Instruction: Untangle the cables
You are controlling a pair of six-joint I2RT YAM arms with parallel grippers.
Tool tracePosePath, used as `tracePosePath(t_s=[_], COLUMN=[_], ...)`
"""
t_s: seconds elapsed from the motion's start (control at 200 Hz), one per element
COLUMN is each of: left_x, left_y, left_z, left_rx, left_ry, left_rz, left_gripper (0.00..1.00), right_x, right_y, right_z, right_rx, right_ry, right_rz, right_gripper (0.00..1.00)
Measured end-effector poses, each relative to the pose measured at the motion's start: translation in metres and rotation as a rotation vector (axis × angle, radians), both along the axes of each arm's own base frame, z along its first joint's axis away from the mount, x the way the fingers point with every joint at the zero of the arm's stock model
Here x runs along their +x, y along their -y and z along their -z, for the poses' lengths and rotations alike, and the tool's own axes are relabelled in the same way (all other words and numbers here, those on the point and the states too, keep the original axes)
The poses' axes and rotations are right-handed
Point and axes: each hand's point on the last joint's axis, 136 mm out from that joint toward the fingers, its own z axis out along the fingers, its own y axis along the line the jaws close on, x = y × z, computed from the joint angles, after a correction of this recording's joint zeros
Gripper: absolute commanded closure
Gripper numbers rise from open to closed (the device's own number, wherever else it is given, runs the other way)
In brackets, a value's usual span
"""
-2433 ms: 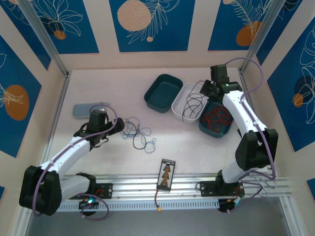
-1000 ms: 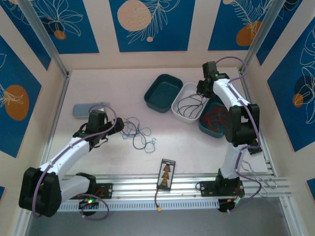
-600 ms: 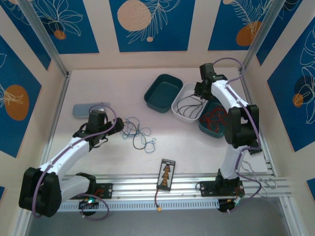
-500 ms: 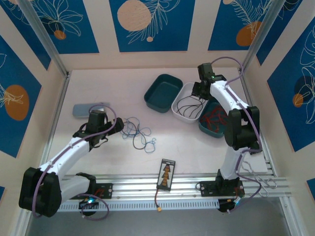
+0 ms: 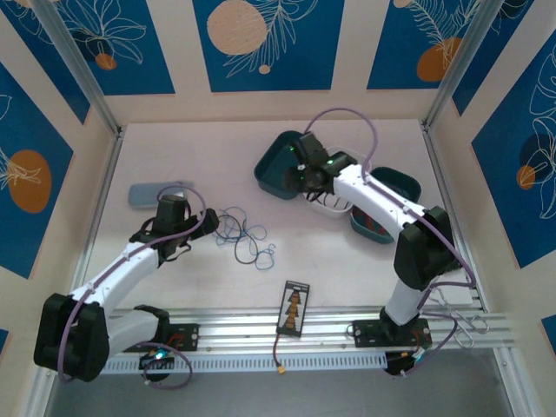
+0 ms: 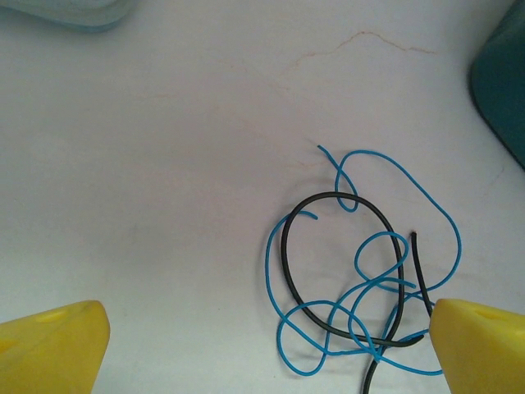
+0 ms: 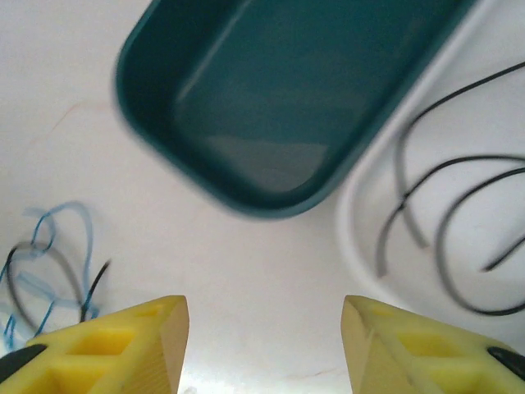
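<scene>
Pale table (image 5: pixel 174 148), blue leaf-print walls (image 5: pixel 300 52); cables (image 6: pixel 353 279) lie tangled; left pincer (image 6: pixel 267 345) and right pincer (image 7: pixel 262 345) gape empty.

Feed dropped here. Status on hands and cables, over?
Left hand open above blue-and-black cables. Right hand open, empty, by teal tray. Black wires lie in white tray. Nothing in the way.

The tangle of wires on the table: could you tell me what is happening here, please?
It is being untangled. The left gripper hovers open over the loose tangle of thin blue and black wires. The right gripper, open and empty, hangs by the empty teal plastic tray; black wires already lie in the white tray.
</scene>
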Motion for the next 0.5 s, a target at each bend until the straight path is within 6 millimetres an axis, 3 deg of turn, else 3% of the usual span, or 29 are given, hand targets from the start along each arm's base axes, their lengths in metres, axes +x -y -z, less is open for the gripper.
tracePosePath(t_s=[0.15,0.33,0.495], left_x=[0.0,0.002,0.003], left_y=[0.0,0.001,0.002], left_z=[0.001,0.002,0.003], left_rx=[0.0,-0.003,-0.016], left_ry=[-0.002,-0.003,-0.007], left_rz=[0.0,0.002,-0.006], left_gripper=[0.0,0.0,0.0], right_x=[-0.025,-0.079,-0.115], right_y=[-0.028,-0.074,-0.104], right_z=[0.01,0.021,0.025], right_rx=[0.017,0.035,0.036], right_ry=[-0.032,-0.092,-0.114], right_rz=[-0.039,-0.137,-0.224], right_gripper=[0.55,0.65,0.66])
